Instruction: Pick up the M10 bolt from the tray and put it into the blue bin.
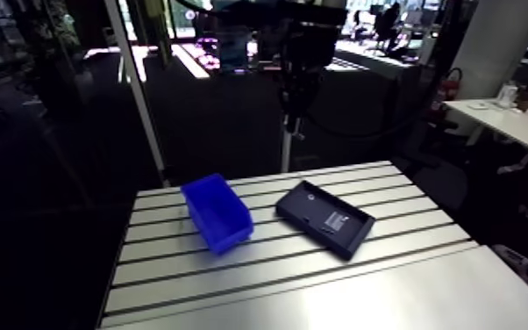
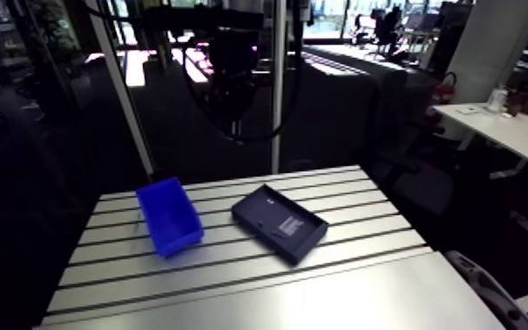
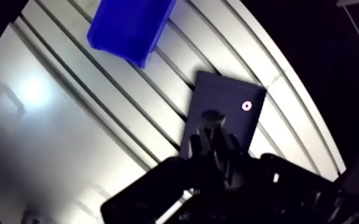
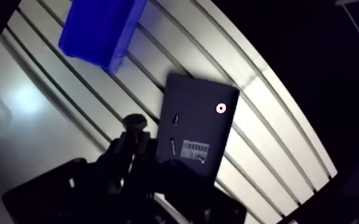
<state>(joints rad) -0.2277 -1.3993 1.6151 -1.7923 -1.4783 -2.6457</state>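
My gripper (image 3: 213, 136) hangs high above the table, its fingers shut on a dark bolt (image 3: 212, 119) whose round head sticks out past the fingertips. Seen from the wrist, the bolt lies over the near edge of the dark tray (image 3: 226, 98). The blue bin (image 3: 131, 27) stands farther ahead of the gripper, beyond the tray. In the arm view the tray (image 1: 324, 218) lies flat at the table's middle, with the blue bin (image 1: 217, 212) just to its left. The wrist is only a dark shape near the top of that view.
The tray holds two small dark parts (image 4: 175, 119), a white label (image 4: 195, 148) and a white ring mark (image 4: 220, 108). The slotted aluminium table (image 1: 390, 272) stretches wide on the near side. An upright pole (image 1: 287, 132) stands behind the table's far edge.
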